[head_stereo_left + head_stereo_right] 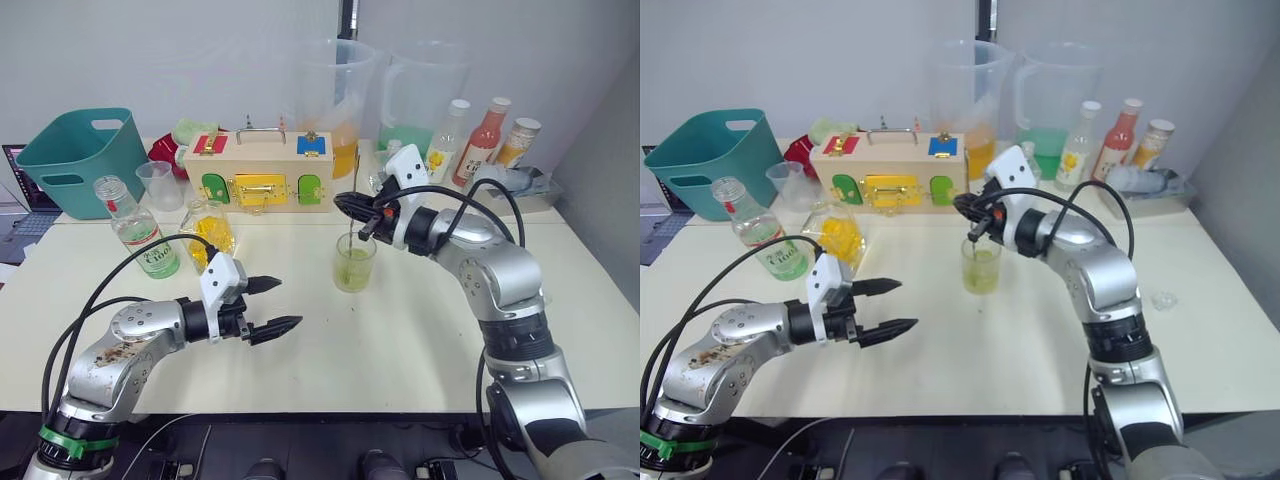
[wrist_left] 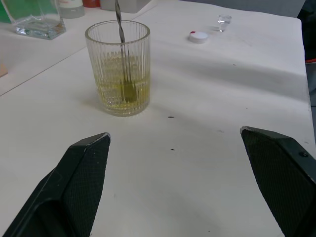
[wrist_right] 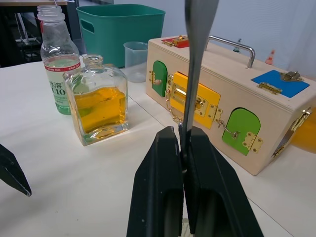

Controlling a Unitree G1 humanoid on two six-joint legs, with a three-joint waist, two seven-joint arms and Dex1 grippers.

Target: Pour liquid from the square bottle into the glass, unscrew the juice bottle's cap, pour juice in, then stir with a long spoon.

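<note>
- The left gripper [image 1: 272,305] is nearest, low over the white table [image 1: 400,340]. Its two black fingers are spread wide and hold nothing.
- A bit farther, in the middle of the table, stands the glass [image 1: 354,262]. It has ribbed sides. There is yellow-green liquid in the bottom of it.
- The long spoon [image 2: 122,47] stands almost straight up in the glass, with its small bowl down in the liquid.
- The right gripper [image 1: 352,208] is just above the glass. Its fingers are pressed together on the thin handle of the spoon.
- To the left of the glass, the square bottle [image 1: 209,233] stands upright with yellow liquid inside. Its top is open.
- Right beside it, farther left, is the juice bottle [image 1: 137,228] with the green-and-white label. It has no lid on, and a good deal of pale green juice is left in it.
- The small white cap [image 2: 198,36] lies flat on the table, well apart from the glass.
- Behind the bottles is a wooden box [image 1: 259,172] with coloured doors and a metal handle.
- At the back left is a green basket [image 1: 80,160] and a small plastic cup [image 1: 156,184].
- At the back stand two big jugs [image 1: 336,100] and some more bottles [image 1: 482,140].
</note>
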